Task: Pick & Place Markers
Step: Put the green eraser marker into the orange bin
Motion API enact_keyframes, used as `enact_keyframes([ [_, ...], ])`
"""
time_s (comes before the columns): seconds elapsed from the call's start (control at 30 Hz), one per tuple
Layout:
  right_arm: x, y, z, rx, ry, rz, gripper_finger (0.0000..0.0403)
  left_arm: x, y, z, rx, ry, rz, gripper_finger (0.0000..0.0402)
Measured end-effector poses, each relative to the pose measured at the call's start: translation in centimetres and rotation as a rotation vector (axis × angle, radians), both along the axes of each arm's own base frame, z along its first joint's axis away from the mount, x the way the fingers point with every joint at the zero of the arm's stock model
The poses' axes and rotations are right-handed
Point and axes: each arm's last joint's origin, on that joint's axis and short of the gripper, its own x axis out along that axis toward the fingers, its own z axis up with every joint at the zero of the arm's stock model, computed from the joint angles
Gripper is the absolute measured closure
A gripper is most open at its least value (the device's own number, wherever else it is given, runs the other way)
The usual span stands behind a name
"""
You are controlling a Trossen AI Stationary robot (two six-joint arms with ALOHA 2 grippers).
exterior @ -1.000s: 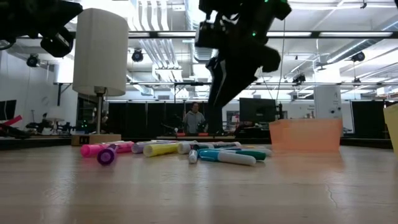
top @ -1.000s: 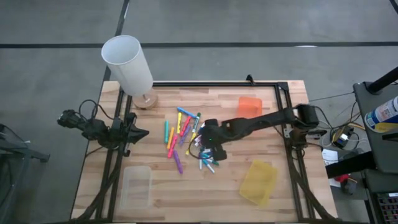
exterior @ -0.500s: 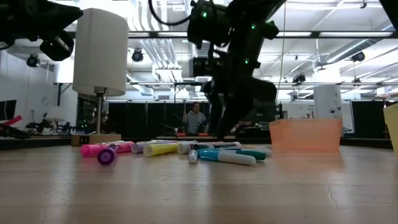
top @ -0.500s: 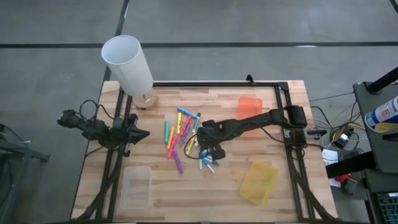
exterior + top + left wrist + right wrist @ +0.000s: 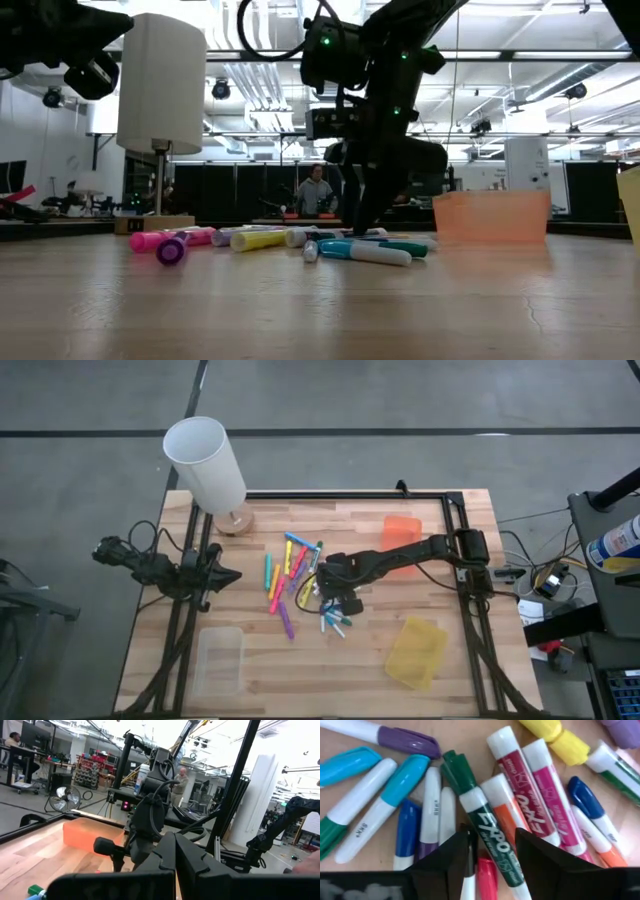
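Right gripper [image 5: 492,855] low over markers [image 5: 300,582] at table [image 5: 420,660] centre, fingers spread, straddling green-capped white marker [image 5: 482,822] printed "EXPO"; nothing pinched. Neighbouring pink marker [image 5: 552,802] also reads "EXPO"; small white-barrelled one [image 5: 434,807] reads "SKK". Left gripper [image 5: 222,573] waits at table's left edge, fingers pressed together.

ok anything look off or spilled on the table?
Only the markers: strewn loose mid-table, lying flat at mixed angles, none in the translucent orange bin, yellow bin or clear bin. Nothing looks damaged.
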Motion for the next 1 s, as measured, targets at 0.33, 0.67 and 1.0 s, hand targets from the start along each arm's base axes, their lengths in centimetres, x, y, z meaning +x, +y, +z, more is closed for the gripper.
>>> enact_keyframes([
  [0.33, -0.16, -0.12, -0.24, -0.004, 0.009, 0.014, 0.0284, 0.00, 0.00, 0.00, 0.000, 0.000, 0.000, 0.0402],
  [0.67, -0.14, -0.19, -0.59, -0.004, -0.010, 0.014, 0.0298, 0.01, 0.00, -0.07, 0.003, 0.007, 0.000, 0.0402],
  [1.0, -0.21, -0.44, -1.00, 0.004, -0.019, -0.015, 0.0315, 0.01, -0.01, -0.10, 0.004, 0.010, 0.000, 0.0402],
])
